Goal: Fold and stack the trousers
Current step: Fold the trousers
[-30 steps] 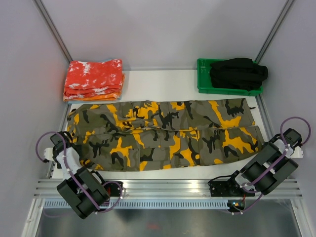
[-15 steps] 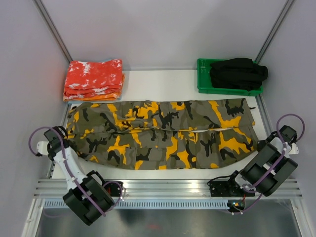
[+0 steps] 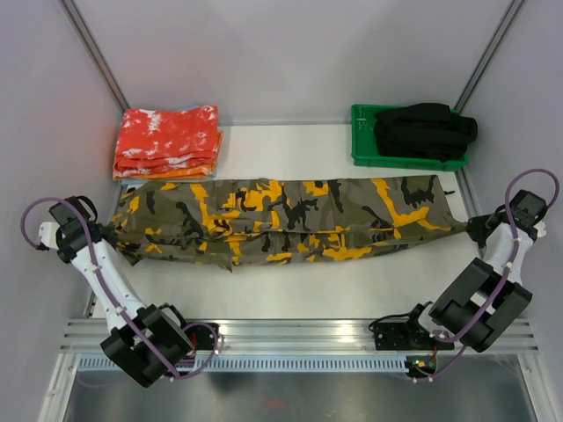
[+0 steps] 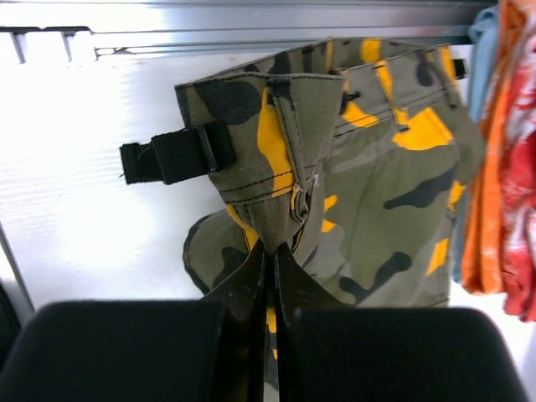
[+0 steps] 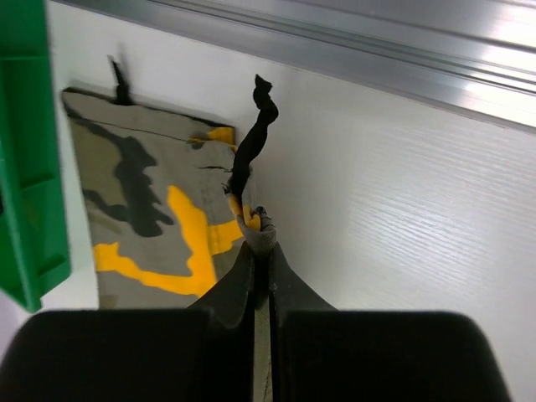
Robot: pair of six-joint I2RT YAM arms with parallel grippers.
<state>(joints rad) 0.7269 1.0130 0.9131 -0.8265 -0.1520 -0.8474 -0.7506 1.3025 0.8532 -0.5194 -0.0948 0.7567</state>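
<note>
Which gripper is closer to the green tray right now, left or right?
Right. The right gripper pinches the end of the trousers nearest the green tray, just on the robot's side of it; the left gripper pinches the opposite end, by the red-orange folded cloths.

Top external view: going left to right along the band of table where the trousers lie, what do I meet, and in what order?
left gripper, shut on the trousers' left end → trousers, stretched across → right gripper, shut on their right end.
</note>
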